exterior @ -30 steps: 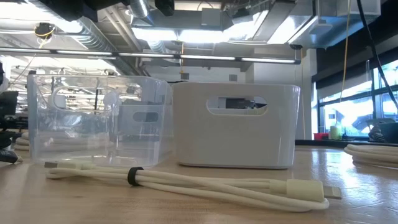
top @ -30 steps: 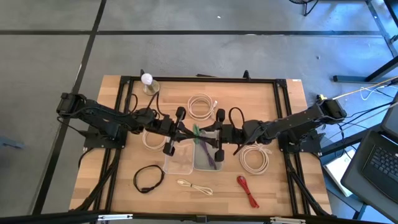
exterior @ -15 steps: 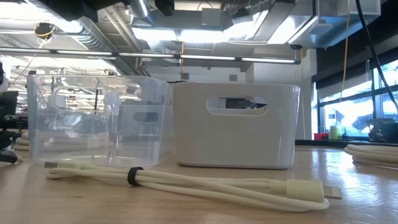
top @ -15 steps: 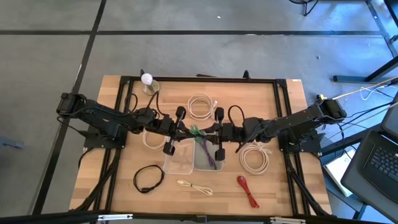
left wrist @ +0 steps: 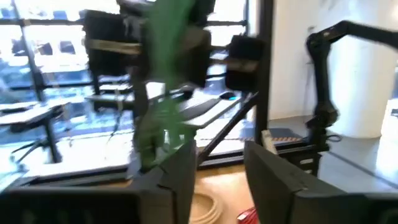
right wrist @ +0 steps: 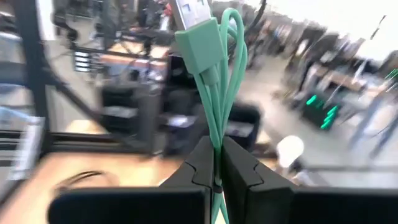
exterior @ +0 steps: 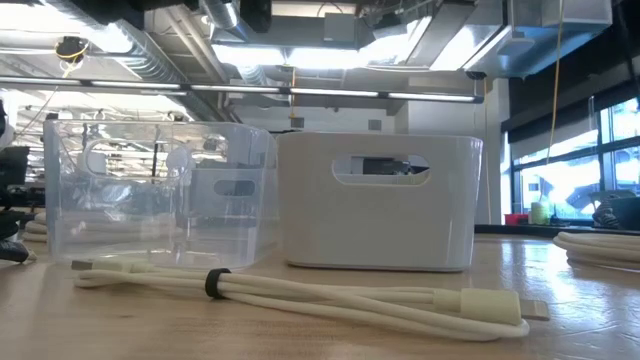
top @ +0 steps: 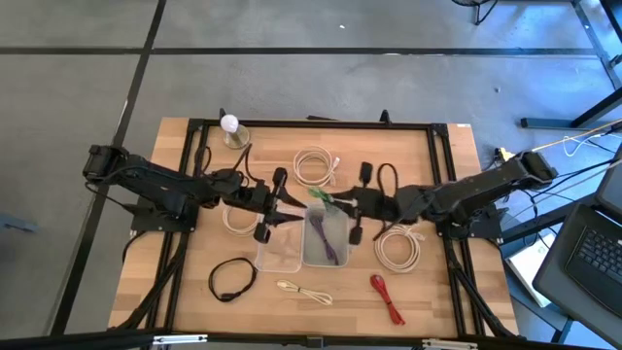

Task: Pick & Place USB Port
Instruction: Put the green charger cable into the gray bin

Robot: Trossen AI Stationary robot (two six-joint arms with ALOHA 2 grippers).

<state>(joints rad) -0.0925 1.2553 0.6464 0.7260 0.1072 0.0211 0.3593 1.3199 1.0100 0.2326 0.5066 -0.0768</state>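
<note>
The green USB cable (right wrist: 217,81) is bundled, and its flat plug (right wrist: 194,25) sticks out past my right gripper (right wrist: 215,163), which is shut on it. In the high view that gripper (top: 337,202) hovers over the far rim of the white bin (top: 340,255), with the green cable (top: 320,196) at its tip. My left gripper (top: 293,202) faces it from the table's left, open and with nothing in it (left wrist: 221,177). The green cable (left wrist: 163,118) shows just ahead of its fingers. A clear bin (top: 279,251) stands beside the white one. My right gripper pinches the green cable's bunched strands (right wrist: 216,140) between its two fingers, below the plug. The fingers come level from the table's right. The bundle is lifted clear and juts out past the fingertips, plug end foremost, with more strands trailing back between the fingers.
A purple cable (top: 328,243) lies in the white bin (exterior: 380,200). White cable coils lie at the far middle (top: 313,165), left (top: 235,218) and right (top: 397,249). A black cable (top: 231,278), a cream cable (exterior: 300,295) and a red cable (top: 387,297) lie near the front edge.
The two grippers met over the bins with the green cable between them. My right gripper has since drawn back toward the table's right, taking the cable along. My left gripper has opened and stayed about where it was, apart from the cable.
</note>
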